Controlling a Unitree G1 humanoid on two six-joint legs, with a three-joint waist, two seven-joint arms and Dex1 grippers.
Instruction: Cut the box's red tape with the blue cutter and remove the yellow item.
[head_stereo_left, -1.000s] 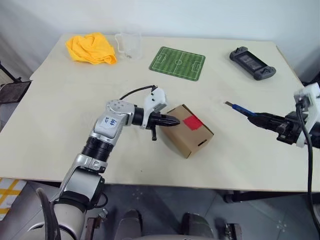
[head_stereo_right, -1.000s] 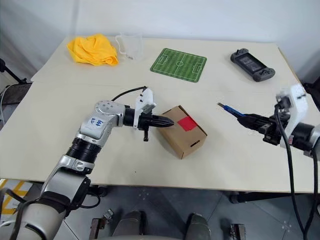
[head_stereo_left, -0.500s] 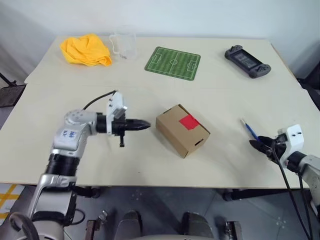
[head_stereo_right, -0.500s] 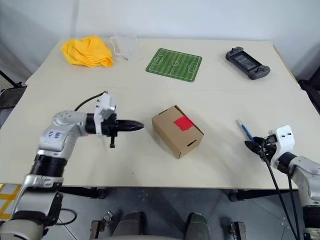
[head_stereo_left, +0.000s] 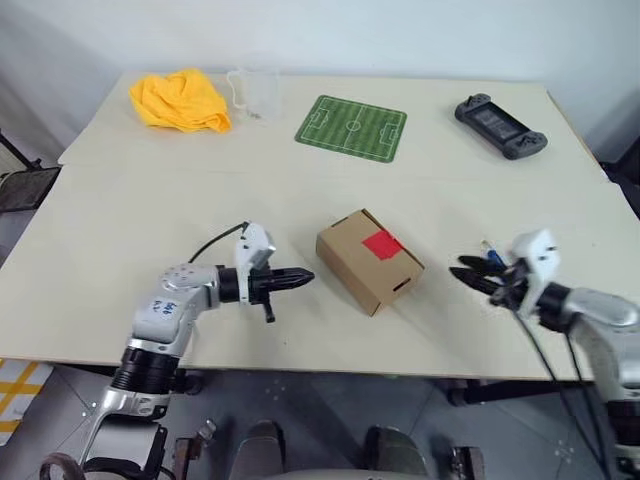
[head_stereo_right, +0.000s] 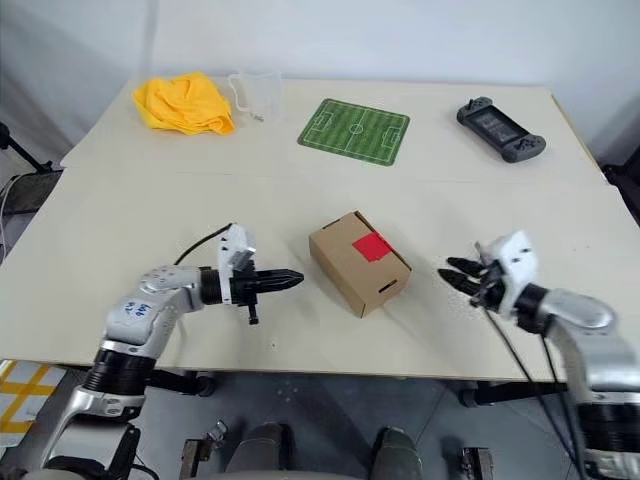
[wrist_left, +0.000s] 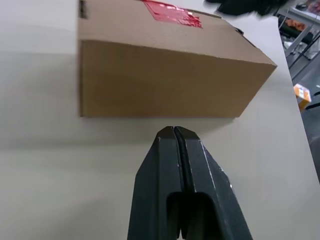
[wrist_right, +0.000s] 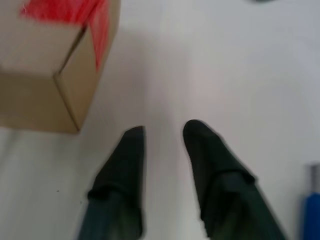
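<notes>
- Your left claw (head_stereo_left: 304, 277) is clenched on nothing, tips pressed together. It sits lower left of centre, pointing at the box (head_stereo_left: 368, 262) with a small gap between them.
- Your right claw (head_stereo_left: 462, 270) is released. Its fingers are apart with bare counter (head_stereo_left: 150, 220) between them, to the right of the box.
- The blue cutter (head_stereo_left: 491, 257) lies on the counter just beside the right claw, not held. Little of it can be seen past the claw.
- The red tape (head_stereo_left: 383, 244) is on the box top, centre frame. You cannot tell whether it is cut.
- The flaps look down, so the yellow item is probably inside.
- Risk: the right claw points at the box, not the cutter, so closing here would likely grab air. Reach the box first.
- Risk: the cutter is slim and flat on the counter. A shallow pinch could skid it toward the lower right edge.
- Risk: the box is light and nothing is bracing it. A push from either claw would likely slide or turn it.
- Room: there is open counter left of and below the box, and between the box and the right claw.
- The green mat (head_stereo_left: 352, 127), game controller (head_stereo_left: 503, 125), yellow cloth (head_stereo_left: 180, 98) and clear cup (head_stereo_left: 255, 90) sit along the top, well apart from the work.
- The near counter edge runs close under both claws, so keep your sweeps short there.
</notes>
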